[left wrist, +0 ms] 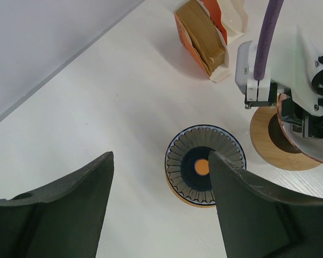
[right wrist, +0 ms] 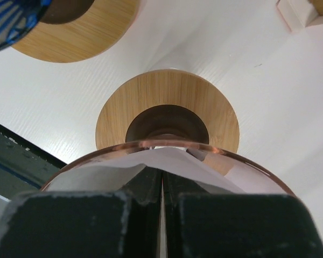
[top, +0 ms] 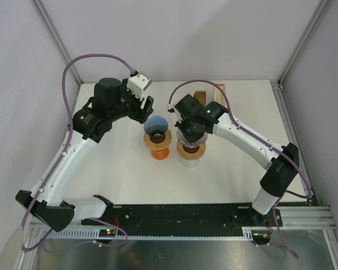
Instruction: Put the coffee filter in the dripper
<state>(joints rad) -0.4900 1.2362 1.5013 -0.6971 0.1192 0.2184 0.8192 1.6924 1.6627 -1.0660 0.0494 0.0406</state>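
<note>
Nearest, bolted side by side at the front edge of the table (top: 118, 174): two arm bases, one claw apiece.

Further in, two drippers standing just beside each other, not touching as far as can be told. On the right, a clear glass dripper (right wrist: 167, 143) with a coppery rim, seated on a round wooden collar (right wrist: 167, 97). Right claw (right wrist: 162, 174) dipped tips-down into its mouth, closed tight, seemingly pinching a fold of the one white coffee filter (right wrist: 175, 157). Filter already inside the rim, paper lying against the glass on both sides of the fingers, but rumpled and not yet seated flat. On the left, a blue ribbed dripper (left wrist: 185, 161) on a wooden collar of its own, bare of paper. Left claw (left wrist: 161, 156) hanging above it, spread wide, holding nothing.

Step in hand, by the look of it: the last of the placing, with the filter down in the glass dripper and yet to be let go. Next move likely calls for opening the right claw gently and lifting straight up, so as not to drag the paper back out. Perhaps a light press first, to settle it into the cone.

Farthest, at the back edge: one orange-and-white filter holder (left wrist: 204, 37), packed with brown filters too tightly stacked to count.
</note>
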